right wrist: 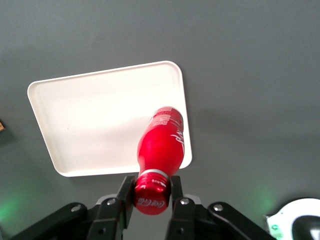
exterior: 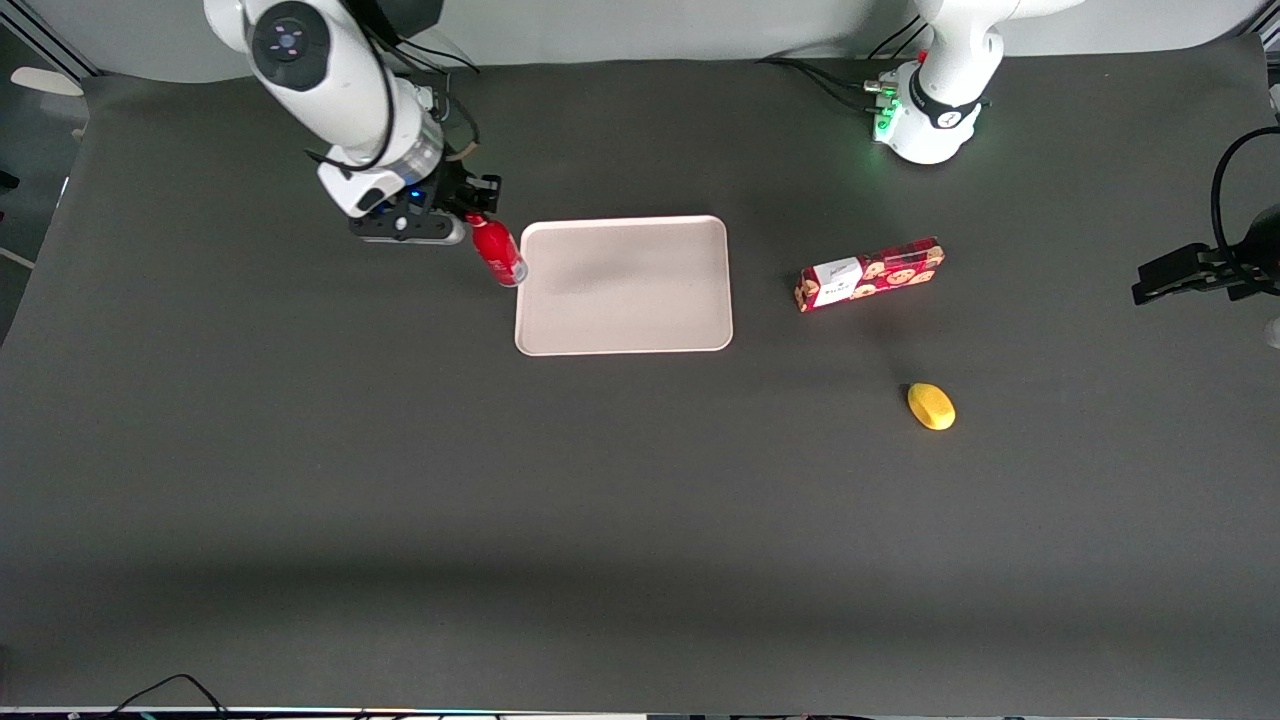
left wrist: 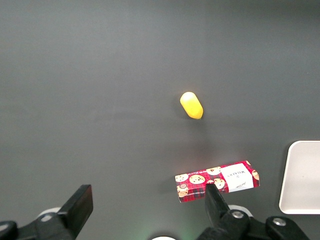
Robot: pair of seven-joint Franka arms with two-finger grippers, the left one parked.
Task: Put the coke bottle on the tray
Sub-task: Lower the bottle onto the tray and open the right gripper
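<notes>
— Dark grey bench (exterior: 300, 480), matte, spread wide under pale walls. Carrying what?

— Carrying a tray (exterior: 625, 330), pale beige-pink, flat, rounded at the corners, low rim all round, nothing lying on it. Taken as the landmark for the rest.

— And the coke bottle (exterior: 497, 250)?

— Hanging at the tray's corner on the working arm's end, the corner farther from the front camera. Glossy red, slightly tilted, silvery base overlapping the tray's rim in the front view. From the right wrist view, seen with the bottle (right wrist: 162, 150) stretching out over the tray's (right wrist: 90, 120) corner, cap nearest the lens. Not touching the tray but lifted above it.

— Pincer (exterior: 478, 212)?

— Just beside that same corner of the tray, above the bench. Closed on the bottle's cap end: in the right wrist view the pincer (right wrist: 152, 192) shows both black fingers (right wrist: 176, 192) pressed against the red cap, one each side, only the cap's width between them.

— Anything else about?

— A cookie box (exterior: 870, 274), long, red with a white label, lying flat toward the parked arm's end of the bench from the tray, well apart from it. A small yellow oval object (exterior: 931, 406), nearer the front camera than the tray and also toward the parked arm's end. Both also visible in the left wrist view, box (left wrist: 217, 181) and yellow object (left wrist: 191, 105).
</notes>
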